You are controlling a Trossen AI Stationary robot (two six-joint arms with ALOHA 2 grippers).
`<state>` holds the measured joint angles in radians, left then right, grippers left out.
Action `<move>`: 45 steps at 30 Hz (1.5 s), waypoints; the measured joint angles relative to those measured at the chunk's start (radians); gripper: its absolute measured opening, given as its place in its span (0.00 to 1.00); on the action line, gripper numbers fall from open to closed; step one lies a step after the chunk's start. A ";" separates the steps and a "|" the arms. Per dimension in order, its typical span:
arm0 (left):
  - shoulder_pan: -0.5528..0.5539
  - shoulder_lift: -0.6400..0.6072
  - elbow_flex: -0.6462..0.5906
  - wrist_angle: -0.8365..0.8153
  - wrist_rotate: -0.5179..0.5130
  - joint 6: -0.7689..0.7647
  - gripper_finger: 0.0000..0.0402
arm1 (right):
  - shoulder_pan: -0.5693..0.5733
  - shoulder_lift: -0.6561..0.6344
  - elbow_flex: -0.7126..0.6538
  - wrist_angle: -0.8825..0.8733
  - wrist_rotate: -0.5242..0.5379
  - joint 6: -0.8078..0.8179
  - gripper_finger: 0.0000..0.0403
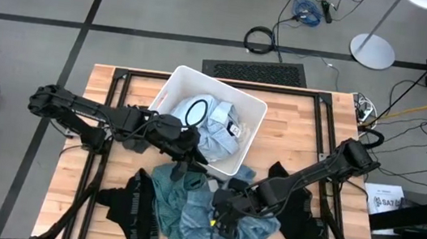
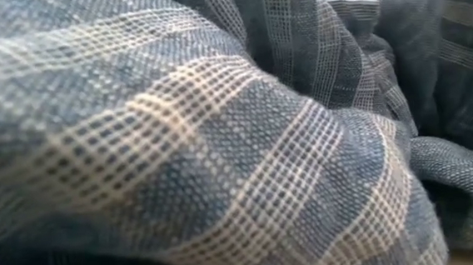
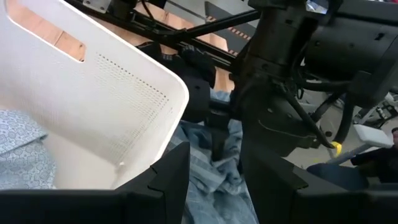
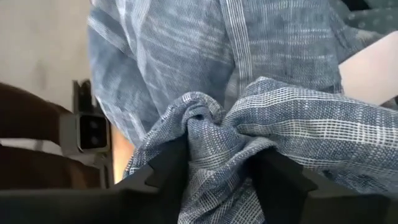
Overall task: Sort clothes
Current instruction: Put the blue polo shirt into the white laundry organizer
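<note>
**Right jaws opening around blue checked cloth at the front of the counter**

The right arm (image 1: 330,170) reaches in from the right side of the counter (image 1: 296,113), stretched low and diagonally toward the front middle, its wrist bent down into the heap of clothes. The right gripper (image 1: 228,217) has its jaws part open and opening around a bunched fold of the blue checked garment (image 4: 261,124); the right wrist view shows the cloth gathered into a tight pucker between the two dark fingers (image 4: 165,171), with the rest of it spreading out beyond the jaws in loose folds.

The left arm (image 1: 84,112) comes in from the left side, lying nearly level across the counter. The left gripper (image 1: 192,159) hangs just outside the near wall of the white bin (image 1: 175,82), its jaws apart and holding nothing; blue cloth lies beyond the gap between them.

The blue checked garment is a thin woven fabric, blue-grey with pale lines, crumpled with no clear long axis. It lies under and around the right jaws, beside a teal garment (image 1: 171,186) toward the left jaws. A black garment with white lettering (image 1: 137,208) lies stretched front to back, farther left. Another black garment (image 1: 299,216) sits on the far side of the right jaws. Inside the bin, behind the left jaws, rests a pale blue patterned garment (image 1: 212,132).
</note>
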<state>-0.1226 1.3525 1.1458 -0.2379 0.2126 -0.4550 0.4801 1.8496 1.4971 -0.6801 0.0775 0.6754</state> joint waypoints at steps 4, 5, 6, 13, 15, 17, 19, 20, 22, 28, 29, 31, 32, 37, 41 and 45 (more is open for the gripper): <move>0.000 0.000 0.000 -0.015 0.000 0.017 0.38 | -0.004 0.000 0.000 -0.026 0.025 -0.050 0.46; 0.000 0.000 0.000 -0.017 0.000 0.020 0.38 | -0.005 0.001 0.000 -0.028 0.044 -0.058 0.47; -0.001 0.000 0.000 -0.019 0.000 0.020 0.38 | -0.006 0.006 0.000 -0.029 0.059 -0.066 0.49; -0.011 0.000 0.000 -0.023 0.000 0.026 0.38 | -0.008 0.116 0.001 -0.064 0.086 -0.140 0.62; -0.013 0.000 0.000 -0.038 0.000 0.026 0.38 | -0.007 0.156 0.001 -0.081 0.088 -0.149 0.66; -0.017 0.000 0.000 -0.047 0.000 0.026 0.38 | -0.007 0.197 0.005 -0.088 0.090 -0.148 0.69; -0.018 0.000 0.000 -0.048 0.000 0.026 0.38 | -0.008 0.236 0.007 -0.100 0.093 -0.136 0.71; -0.018 0.000 0.000 -0.051 0.000 0.026 0.38 | -0.008 0.256 0.009 -0.100 0.092 -0.124 0.72; -0.017 0.000 0.000 -0.053 0.000 0.025 0.38 | -0.008 0.287 0.012 -0.097 0.078 -0.074 0.72; -0.017 0.000 0.000 -0.059 0.000 0.018 0.38 | 0.001 0.320 0.016 -0.110 0.007 0.037 0.65; -0.017 0.000 0.000 -0.060 0.000 0.017 0.38 | 0.003 0.320 0.016 -0.115 0.012 0.046 0.60; -0.017 0.000 0.000 -0.059 -0.004 0.017 0.38 | 0.010 0.311 0.016 -0.128 0.028 0.057 0.49; -0.017 0.000 0.000 -0.059 -0.004 0.016 0.38 | 0.011 0.302 0.016 -0.137 0.030 0.058 0.42; -0.017 0.000 0.000 -0.057 -0.048 0.004 0.38 | 0.013 0.269 0.008 -0.206 0.013 0.031 0.09; -0.017 0.000 0.000 -0.055 -0.076 -0.011 0.38 | 0.014 0.232 0.001 -0.273 0.008 0.014 0.09; -0.017 0.000 0.000 -0.054 -0.109 -0.036 0.38 | 0.018 0.160 -0.010 -0.384 0.033 0.010 0.09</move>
<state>-0.1398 1.3523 1.1454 -0.2919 0.1038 -0.4913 0.4985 2.0098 1.4870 -1.0636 0.1106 0.6855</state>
